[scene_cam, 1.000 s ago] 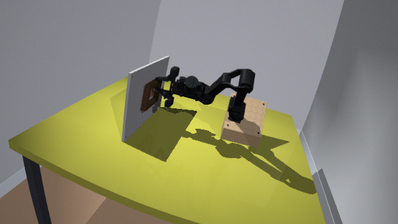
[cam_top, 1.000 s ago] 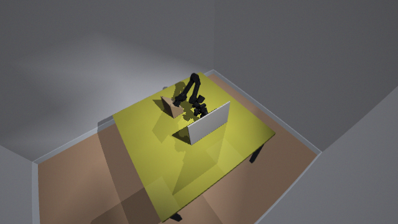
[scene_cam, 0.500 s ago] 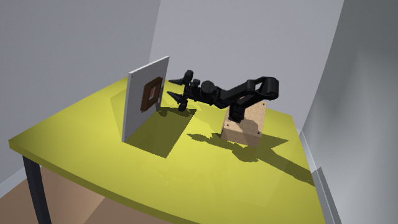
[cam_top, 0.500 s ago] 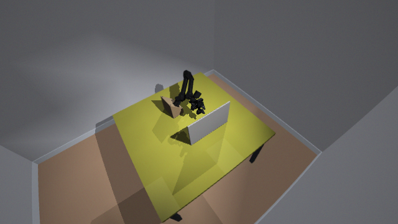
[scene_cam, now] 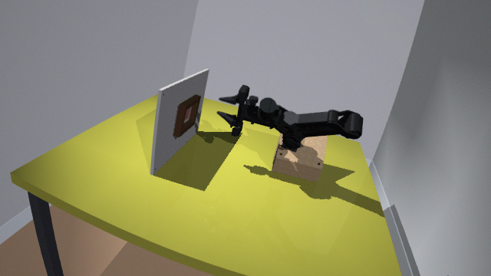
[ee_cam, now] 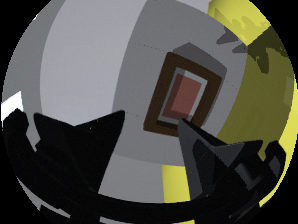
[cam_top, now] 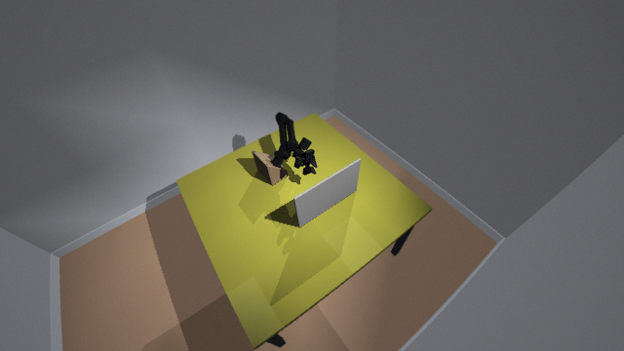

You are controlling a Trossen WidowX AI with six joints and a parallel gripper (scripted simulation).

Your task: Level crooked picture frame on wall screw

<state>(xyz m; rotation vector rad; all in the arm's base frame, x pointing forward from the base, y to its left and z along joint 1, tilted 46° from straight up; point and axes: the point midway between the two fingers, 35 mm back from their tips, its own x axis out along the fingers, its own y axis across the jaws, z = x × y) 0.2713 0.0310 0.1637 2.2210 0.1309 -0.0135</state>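
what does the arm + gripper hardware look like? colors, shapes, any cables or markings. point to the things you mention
Arm (cam_top: 284, 132) (scene_cam: 314, 122): black, slightly greyer along one link, chunky links with rounded joint housings. Gripper (cam_top: 311, 166) (scene_cam: 219, 106) (ee_cam: 152, 119): black too, two pointed, wedge-shaped fingers on a crossbar, with a dark round disc-like part behind it. No cables or markings that I can make out.

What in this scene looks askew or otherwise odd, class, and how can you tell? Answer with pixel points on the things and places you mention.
The brown picture frame (scene_cam: 179, 119) (ee_cam: 155, 95) looks crooked: in the wrist view its sides appear turned relative to the upright panel's (cam_top: 328, 197) (scene_cam: 163, 126) (ee_cam: 131, 90) edges, though lens distortion makes the exact tilt uncertain. Nothing looks spilled or broken.
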